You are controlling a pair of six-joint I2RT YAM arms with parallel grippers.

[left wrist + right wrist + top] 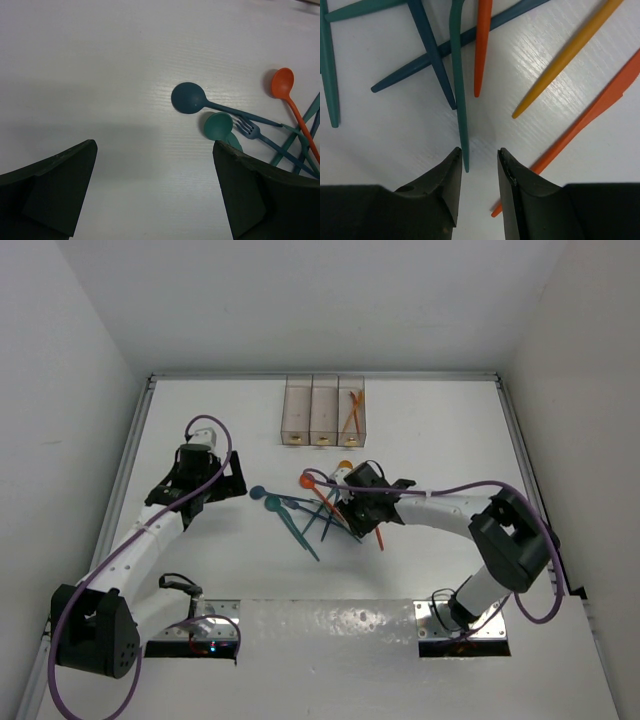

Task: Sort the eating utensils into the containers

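Note:
Several utensils lie crossed in a pile [320,510] at mid-table. Three joined clear bins [325,410] stand at the back; the right one holds orange utensils [351,412]. My right gripper [479,152] is low over the pile, its jaws narrowly open. The end of a teal handle [457,75] lies between the fingertips, close to the left finger and not clamped. An orange handle [590,112] runs under the right finger. My left gripper [155,170] is wide open and empty over bare table, left of a dark blue spoon [189,97] and a teal spoon [218,126].
An orange spoon [282,82] and a blue fork [250,129] lie to the right in the left wrist view. A yellow-orange handle [565,57] and dark blue handles [432,50] cross ahead of the right gripper. White walls enclose the table [450,430].

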